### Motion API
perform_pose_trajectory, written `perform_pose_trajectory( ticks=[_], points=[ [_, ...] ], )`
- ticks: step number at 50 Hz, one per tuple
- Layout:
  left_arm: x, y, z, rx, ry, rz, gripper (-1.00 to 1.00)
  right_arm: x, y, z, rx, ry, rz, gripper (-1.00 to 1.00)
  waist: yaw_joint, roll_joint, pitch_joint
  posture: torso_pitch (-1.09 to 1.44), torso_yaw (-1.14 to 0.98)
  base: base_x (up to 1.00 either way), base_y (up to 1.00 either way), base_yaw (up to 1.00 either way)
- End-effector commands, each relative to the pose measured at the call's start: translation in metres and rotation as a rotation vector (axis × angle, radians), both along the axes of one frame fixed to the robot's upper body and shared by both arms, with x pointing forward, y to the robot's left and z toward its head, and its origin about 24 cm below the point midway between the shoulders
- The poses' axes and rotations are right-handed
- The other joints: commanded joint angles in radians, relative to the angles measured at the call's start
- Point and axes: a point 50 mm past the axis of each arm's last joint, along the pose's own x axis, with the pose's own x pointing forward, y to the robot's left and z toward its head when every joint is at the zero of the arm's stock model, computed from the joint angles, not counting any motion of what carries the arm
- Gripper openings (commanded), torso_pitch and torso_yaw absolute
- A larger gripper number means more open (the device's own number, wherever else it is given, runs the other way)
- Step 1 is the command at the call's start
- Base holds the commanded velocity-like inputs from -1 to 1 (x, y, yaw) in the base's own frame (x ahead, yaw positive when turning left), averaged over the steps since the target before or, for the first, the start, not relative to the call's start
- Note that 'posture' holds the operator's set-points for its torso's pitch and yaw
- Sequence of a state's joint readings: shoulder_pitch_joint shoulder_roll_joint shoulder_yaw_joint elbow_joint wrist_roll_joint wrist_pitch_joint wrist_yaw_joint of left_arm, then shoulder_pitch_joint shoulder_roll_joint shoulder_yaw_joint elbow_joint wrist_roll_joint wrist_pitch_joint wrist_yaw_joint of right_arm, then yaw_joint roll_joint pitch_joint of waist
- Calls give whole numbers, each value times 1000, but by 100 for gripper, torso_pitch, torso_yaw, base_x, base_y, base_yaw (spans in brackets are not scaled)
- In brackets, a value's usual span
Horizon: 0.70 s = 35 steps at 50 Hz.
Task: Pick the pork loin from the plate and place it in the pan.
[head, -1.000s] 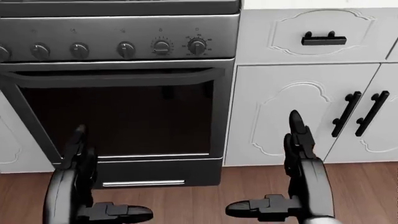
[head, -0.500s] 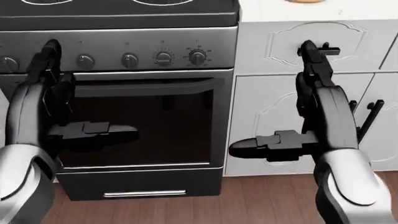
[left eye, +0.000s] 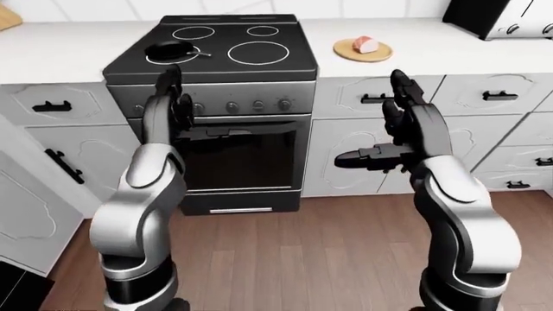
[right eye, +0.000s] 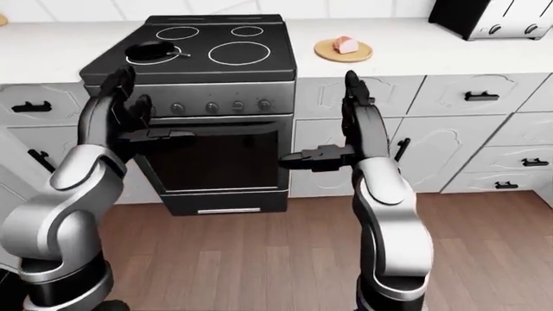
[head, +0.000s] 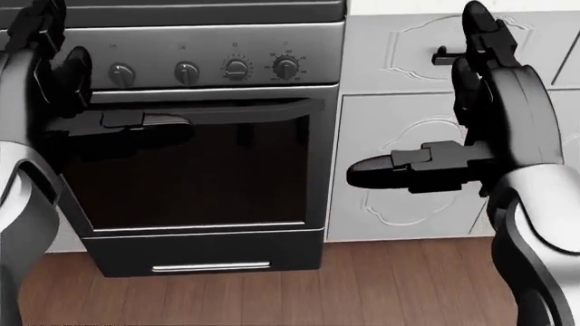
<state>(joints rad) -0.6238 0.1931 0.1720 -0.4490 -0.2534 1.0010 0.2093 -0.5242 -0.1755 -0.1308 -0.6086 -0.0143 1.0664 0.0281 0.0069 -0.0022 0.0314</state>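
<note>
Both arms are raised, the left robot hand and right robot hand splayed wide, holding nothing. Beyond the right one, the pork loin sits on its plate on the worktop; the pan sits just past the left.

- This is a home kitchen, shown as a simulator render.
- A black and steel stove with ring burners, knobs and an oven door stands between white cabinets with black handles.
- A white countertop runs along the wall, and a toaster stands on it.
- The floor is brown wood planks.
</note>
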Motion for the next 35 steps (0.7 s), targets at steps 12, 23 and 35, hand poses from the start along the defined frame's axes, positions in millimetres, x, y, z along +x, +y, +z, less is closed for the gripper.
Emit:
perform_pose_trajectory(
  ticks=[12,23,35],
  points=[
    [-5,0,24,1,-93,-7,100,-2,-2,27,-6,-85,1,100,-2,-34,-9,0,0,12,-4,0],
    [-4,2,22,3,-91,-2,100,-1,-1,25,-11,-80,1,100,-9,78,-6,0,0,23,-7,0],
    [-1,-1,22,4,-88,-3,100,1,-3,29,-17,-76,2,100,14,-18,-13,0,0,25,-8,0]
  ],
)
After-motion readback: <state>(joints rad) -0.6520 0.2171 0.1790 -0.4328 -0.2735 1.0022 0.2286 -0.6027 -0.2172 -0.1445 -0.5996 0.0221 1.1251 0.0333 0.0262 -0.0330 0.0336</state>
